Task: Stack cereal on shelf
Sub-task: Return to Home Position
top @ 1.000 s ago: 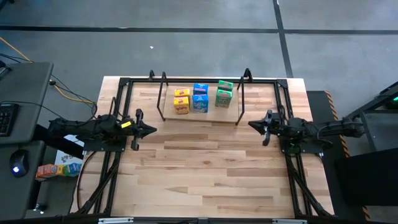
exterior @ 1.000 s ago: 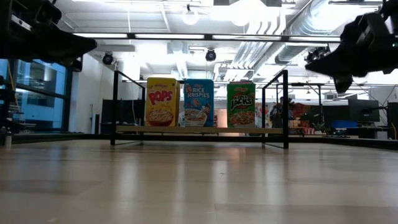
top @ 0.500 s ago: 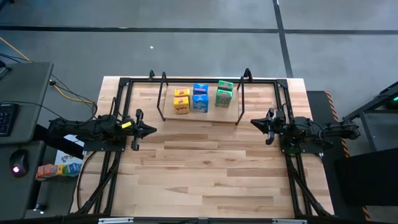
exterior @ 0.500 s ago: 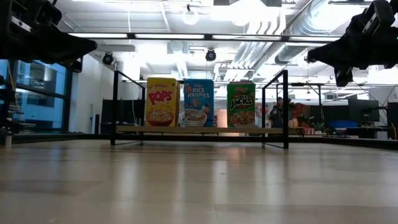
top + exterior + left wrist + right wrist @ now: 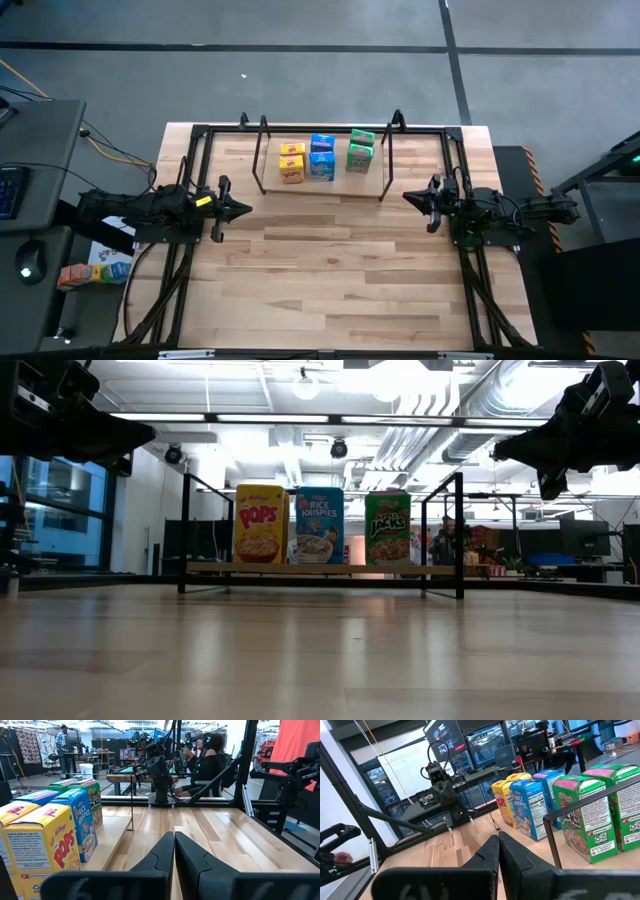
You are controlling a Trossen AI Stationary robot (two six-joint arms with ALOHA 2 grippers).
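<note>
**Q:** Where is the cereal?

**A:** Six small cereal boxes (image 5: 322,158) stand upright on the shelf (image 5: 340,186), a low black-rod rack with a wooden board at the far edge of the table (image 5: 330,270). They stand two deep in three columns: yellow boxes (image 5: 291,162) towards the left arm's side, blue boxes (image 5: 322,160) in the middle and green boxes (image 5: 361,151) towards the right arm's side. No box is left on the bare table.

**Q:** What has just changed?

**A:** Only the right arm. Over the last second the right gripper (image 5: 407,198) has drawn back a little from the shelf's end and lifted higher above the table. The left gripper (image 5: 243,209) has not moved and hovers near the shelf's other end.

**Q:** Is either holding anything?

**A:** No. Each wrist view shows its two dark fingers pressed together with nothing between them (the boxes sit well beyond the tips).

**Q:** What does that mean for the job?

**A:** The stacking looks complete. What remains seems to be the arms pulling away to rest.
</note>
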